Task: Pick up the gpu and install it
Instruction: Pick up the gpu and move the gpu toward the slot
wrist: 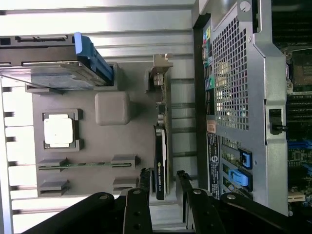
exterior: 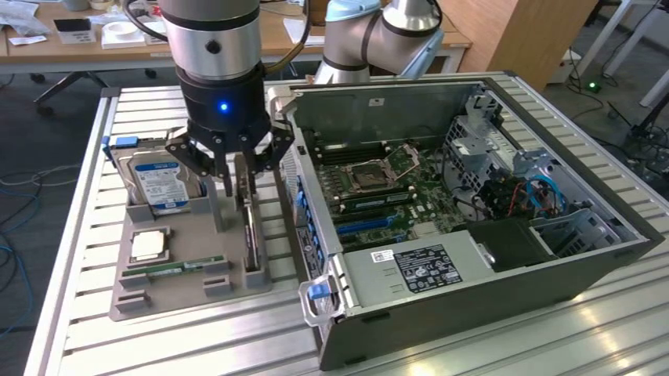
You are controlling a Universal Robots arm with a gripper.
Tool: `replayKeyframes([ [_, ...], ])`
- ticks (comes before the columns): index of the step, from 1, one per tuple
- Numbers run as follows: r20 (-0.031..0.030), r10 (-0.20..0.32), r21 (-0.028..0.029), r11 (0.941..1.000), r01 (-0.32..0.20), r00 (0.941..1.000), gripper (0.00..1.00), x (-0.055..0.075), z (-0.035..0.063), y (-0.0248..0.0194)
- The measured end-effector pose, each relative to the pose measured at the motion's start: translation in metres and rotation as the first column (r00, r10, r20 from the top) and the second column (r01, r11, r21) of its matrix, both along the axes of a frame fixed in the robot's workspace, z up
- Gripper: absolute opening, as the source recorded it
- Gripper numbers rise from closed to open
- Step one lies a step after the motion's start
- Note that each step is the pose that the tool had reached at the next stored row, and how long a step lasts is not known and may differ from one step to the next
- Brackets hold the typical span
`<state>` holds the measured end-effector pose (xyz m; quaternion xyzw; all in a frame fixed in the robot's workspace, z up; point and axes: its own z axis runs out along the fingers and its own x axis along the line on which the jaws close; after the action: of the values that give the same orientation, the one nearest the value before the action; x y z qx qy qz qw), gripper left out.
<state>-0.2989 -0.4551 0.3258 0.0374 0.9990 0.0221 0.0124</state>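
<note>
The gpu (exterior: 252,243) is a thin dark card standing on edge in a slot of the grey parts tray (exterior: 168,294), next to the open computer case (exterior: 585,258). In the wrist view the gpu (wrist: 161,146) runs lengthwise, with its silvery bracket (wrist: 159,73) at the far end. My gripper (exterior: 236,200) hangs straight down over the card. The gripper (wrist: 163,176) is open. Its two fingers stand on either side of the card's near end, with a small gap showing on each side.
The tray (wrist: 131,141) also holds a silver hard drive (exterior: 157,184) with a blue-white label, a square processor chip (exterior: 150,247) and a green memory stick (exterior: 178,268). The case lies on its side with the motherboard (exterior: 387,188) exposed, close to the gpu's side.
</note>
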Motion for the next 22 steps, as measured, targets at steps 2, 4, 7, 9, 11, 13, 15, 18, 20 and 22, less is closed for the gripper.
replayKeyframes([
  [2,0.0,0.0,0.0,1.0,0.0,1.0,0.36,0.0,0.0,0.0],
  [4,0.0,0.0,0.0,1.0,0.0,1.0,0.37,0.0,0.0,0.0],
  [7,0.0,0.0,0.0,1.0,0.0,1.0,0.43,0.0,0.0,0.0],
  [9,0.0001,0.0,0.0001,1.0,0.0,1.0,0.49,0.0,-0.0022,-0.0001],
  [11,0.0,0.0,0.0001,1.0,0.0,1.0,0.49,0.0,-0.0058,0.0],
  [13,0.0,0.0,0.0001,1.0,0.0,1.0,0.49,0.0,-0.0094,0.0],
  [15,0.0,0.0,0.0001,1.0,0.0,1.0,0.49,0.0,-0.0131,0.0],
  [18,-0.0001,0.0,0.0,1.0,0.0,1.0,0.49,0.0,-0.0185,-0.0001],
  [20,0.0,0.0,0.0,1.0,0.0,1.0,0.49,0.0,-0.0222,-0.0001],
  [22,0.0,0.0,0.0001,1.0,0.0,1.0,0.49,0.0,-0.0258,0.0],
])
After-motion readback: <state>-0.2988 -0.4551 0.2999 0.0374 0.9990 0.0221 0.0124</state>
